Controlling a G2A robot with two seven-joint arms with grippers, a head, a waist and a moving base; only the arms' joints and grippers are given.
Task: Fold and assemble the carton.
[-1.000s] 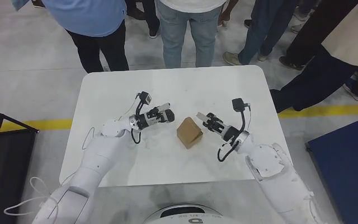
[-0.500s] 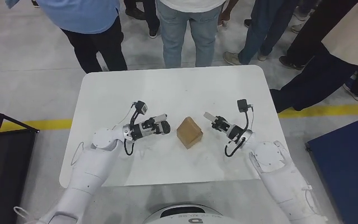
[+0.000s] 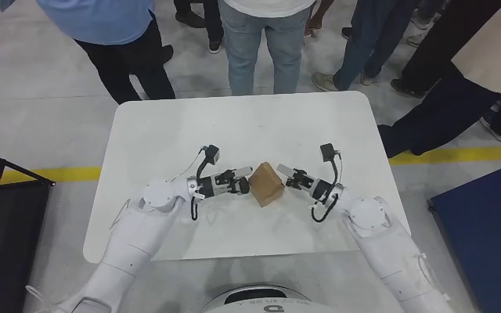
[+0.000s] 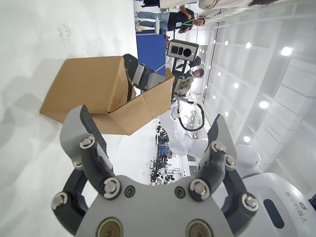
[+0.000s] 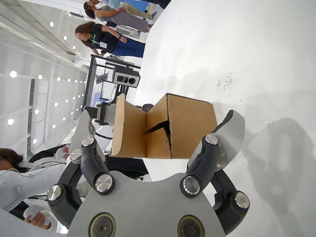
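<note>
A small brown cardboard carton [image 3: 266, 184] stands on the white table [image 3: 156, 133] between my two arms. It is partly folded, with one flap standing out [image 4: 148, 104] and a slit between its end flaps [image 5: 160, 127]. My left gripper [image 3: 243, 181] is open, close against the carton's left side [image 4: 151, 120]. My right gripper [image 3: 286, 176] is open too, close against the carton's right side [image 5: 158, 124]. Neither holds the carton; the fingers straddle its ends with gaps showing.
The table's far edge [image 3: 243, 97] has several people standing right behind it. A yellow floor line [image 3: 55, 174] runs to the left and a dark cart [image 3: 16, 211] stands by the table's left side. Bare table surface lies all around the carton.
Both grippers have closed in on the carton from either side, the left moving right and the right moving left. The carton has stayed in place.
</note>
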